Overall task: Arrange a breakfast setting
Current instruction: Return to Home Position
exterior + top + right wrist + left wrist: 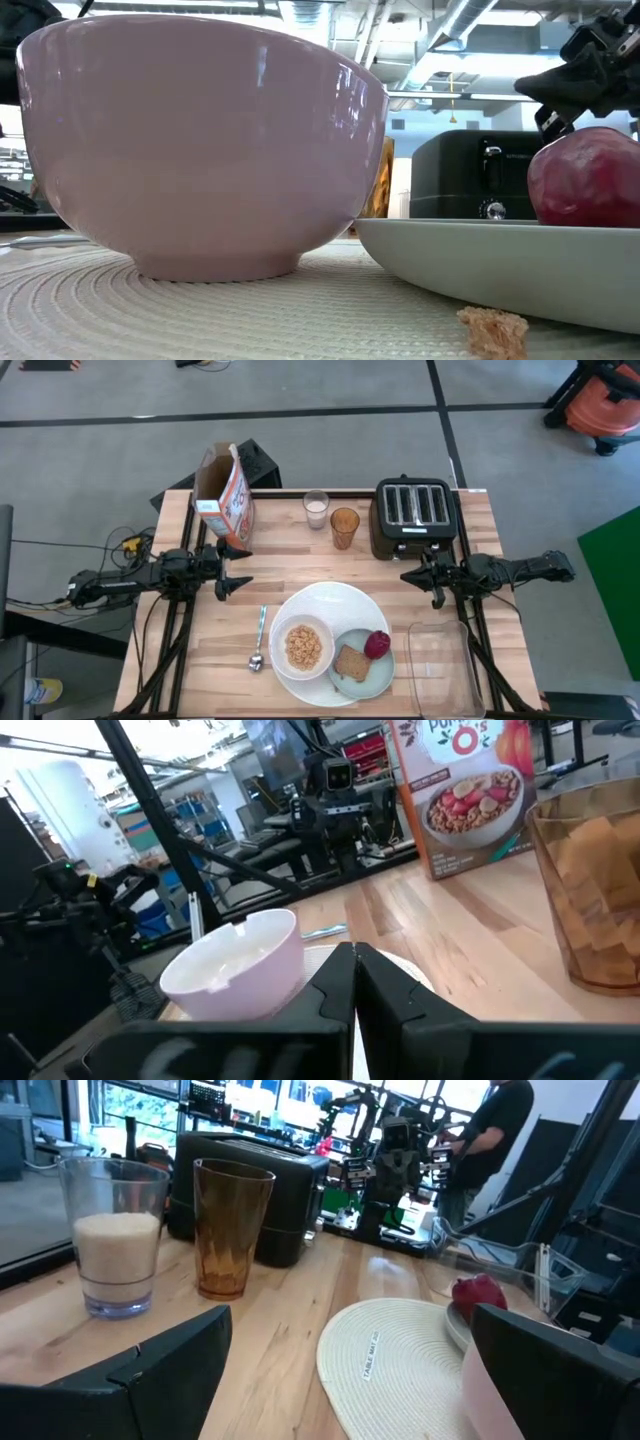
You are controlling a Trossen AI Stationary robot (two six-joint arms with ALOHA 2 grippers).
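1. Counter (300,560): large white plate (330,600) front centre, carrying pale pink bowl (278,658).
2. Pale pink bowl: cereal (303,646) seen in high view; low view shows only outer wall.
3. Left end effector (242,566): fingers wide apart, empty.
4. Right end effector (408,574): fingers together, empty.

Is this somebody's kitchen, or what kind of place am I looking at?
Probably a robotics lab or workshop, not a kitchen. The wooden table stands on a taped grey floor, an orange shop vacuum sits nearby, and more robot rigs and exposed ceiling ducts show behind.
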